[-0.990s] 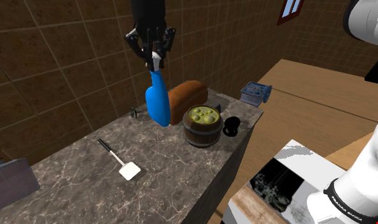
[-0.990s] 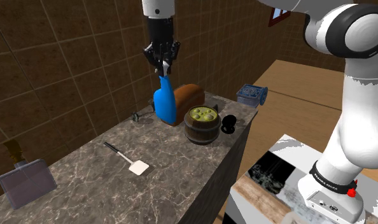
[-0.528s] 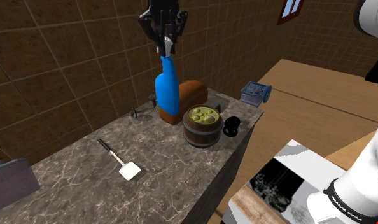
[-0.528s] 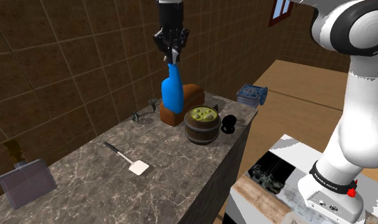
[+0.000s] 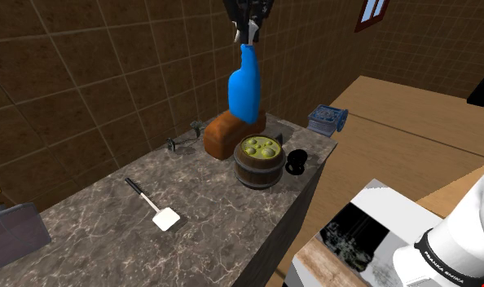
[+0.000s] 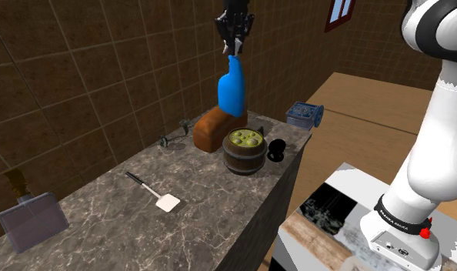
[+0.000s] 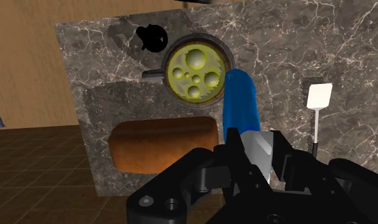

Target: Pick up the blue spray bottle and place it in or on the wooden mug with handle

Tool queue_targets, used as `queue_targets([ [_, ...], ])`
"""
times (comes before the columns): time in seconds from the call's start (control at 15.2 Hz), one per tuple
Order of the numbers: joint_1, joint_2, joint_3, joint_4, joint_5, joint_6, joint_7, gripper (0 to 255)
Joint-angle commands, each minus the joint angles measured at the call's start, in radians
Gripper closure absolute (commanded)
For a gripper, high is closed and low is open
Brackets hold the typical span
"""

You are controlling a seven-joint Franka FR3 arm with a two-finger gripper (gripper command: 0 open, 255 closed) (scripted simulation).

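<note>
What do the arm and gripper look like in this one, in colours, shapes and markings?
The arm is built of rounded, glossy white links, with a dark grey joint ring near its top. Low down, a black band carries small white lettering, and a small red part sits beside it. The gripper is all black, with two slim fingers.

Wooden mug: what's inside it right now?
The wooden mug is filled nearly to its rim with a yellow-green mass bearing round lumps. Whatever lies beneath that surface is covered.
</note>
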Motion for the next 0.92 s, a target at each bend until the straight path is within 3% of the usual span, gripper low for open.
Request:
queue_targets([
  [0.0,-0.033,-0.019,-0.019,0.003,0.009,-0.021,-0.051,255],
  [0.33,-0.101,-0.041,-0.065,0.053,0.021,-0.091,-0.163,255],
  [0.86,-0.118,-0.130,-0.075,-0.181,0.046,0.057,-0.178,255],
])
